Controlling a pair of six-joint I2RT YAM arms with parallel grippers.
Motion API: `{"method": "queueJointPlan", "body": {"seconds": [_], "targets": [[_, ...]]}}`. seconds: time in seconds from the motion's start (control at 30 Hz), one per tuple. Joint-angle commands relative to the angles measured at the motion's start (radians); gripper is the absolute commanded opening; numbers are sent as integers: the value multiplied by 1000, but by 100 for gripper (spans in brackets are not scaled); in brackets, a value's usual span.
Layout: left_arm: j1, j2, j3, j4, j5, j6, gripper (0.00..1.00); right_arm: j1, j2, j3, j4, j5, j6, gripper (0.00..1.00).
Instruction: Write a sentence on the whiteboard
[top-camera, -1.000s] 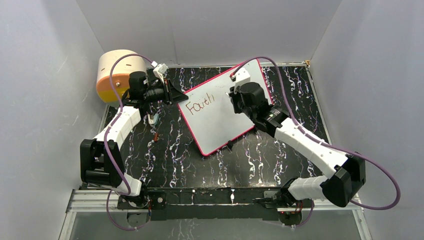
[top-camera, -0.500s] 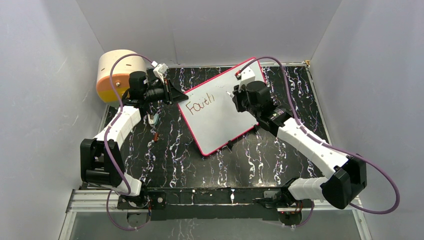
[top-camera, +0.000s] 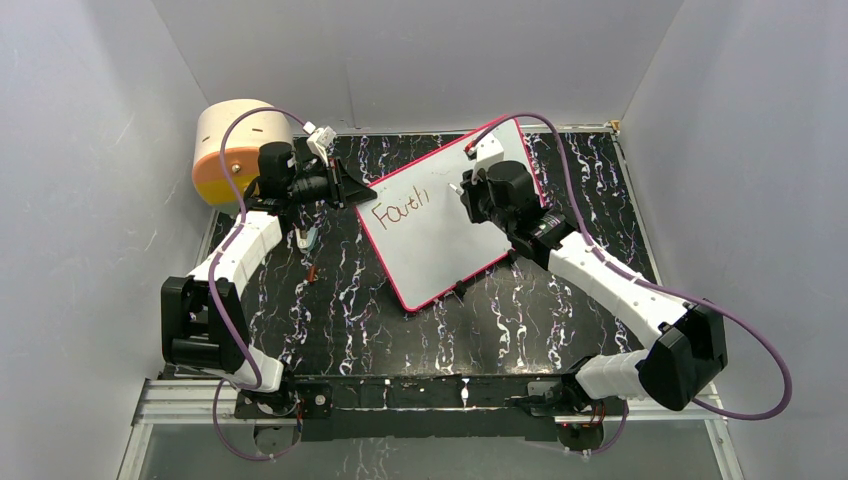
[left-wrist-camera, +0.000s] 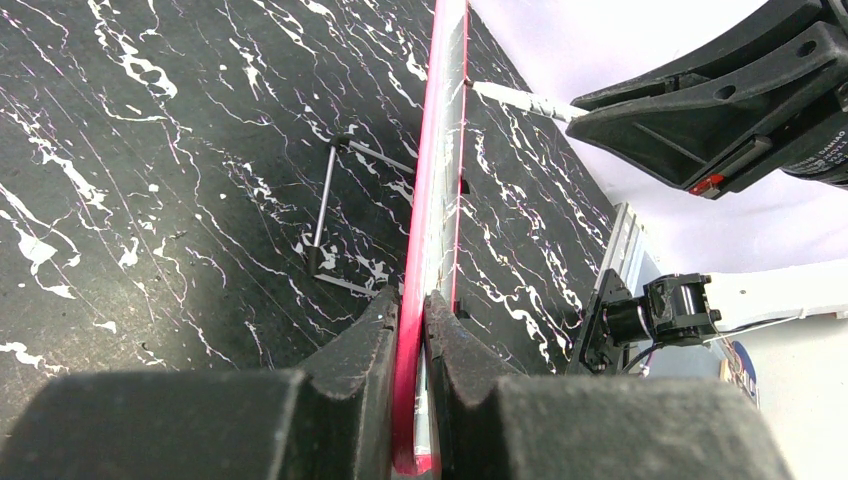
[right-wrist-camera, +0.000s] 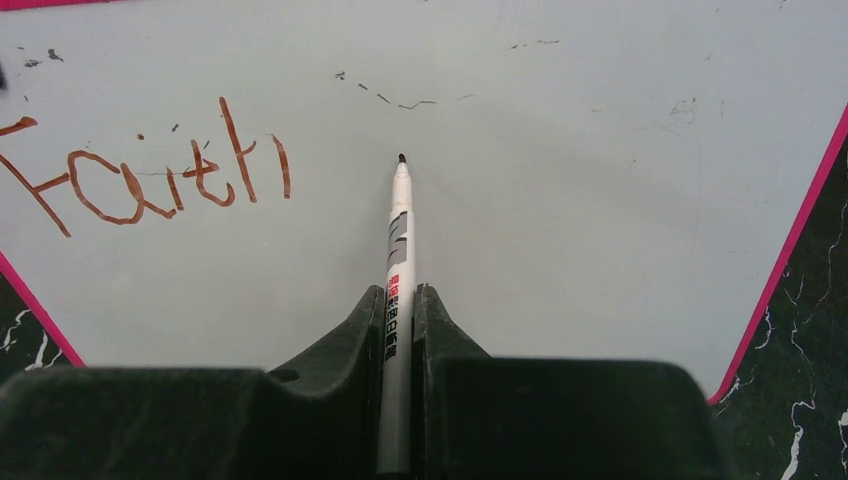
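The whiteboard (top-camera: 440, 235), white with a pink-red frame, stands tilted on the black marbled table. My left gripper (top-camera: 357, 187) is shut on its left frame edge; the left wrist view shows the fingers (left-wrist-camera: 375, 335) clamping the pink edge (left-wrist-camera: 432, 180). The sentence (top-camera: 400, 208) reads only "Faith" in brownish-red (right-wrist-camera: 150, 175). My right gripper (top-camera: 468, 190) is shut on a white marker (right-wrist-camera: 398, 240). The marker's dark tip points at bare whiteboard (right-wrist-camera: 600, 200) to the right of the word. Whether the tip touches the surface is unclear.
A round tan-and-orange drum (top-camera: 235, 150) sits at the back left, behind the left arm. A small cap-like piece (top-camera: 308, 238) and a small red bit (top-camera: 314, 272) lie on the table left of the board. A wire stand (left-wrist-camera: 325, 215) props the board from behind.
My right gripper, still holding the marker, shifted slightly to the right and then came a little left again. The writing looks the same. The left arm has not moved.
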Motion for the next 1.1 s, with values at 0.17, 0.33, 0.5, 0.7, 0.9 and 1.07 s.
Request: {"method": "queueJointPlan", "body": {"seconds": [0.17,0.33,0.5,0.7,0.9,1.07], "targets": [[-21,37,1,-90,-65,45,0,-1,0,54,88,4,-11,0],[-23,37,1,-90,-64,46,0,-1,14,59,95,9,-14,0],[-23,39,2,-91,-64,46,0,-1,27,64,104,11,-18,0],[-24,39,2,-93,-64,47,0,-1,36,69,109,12,-19,0],[-24,40,2,-94,-66,50,0,-1,41,74,112,-1,-20,0],[-24,39,3,-95,-66,50,0,0,47,78,113,-18,-21,0]]}}
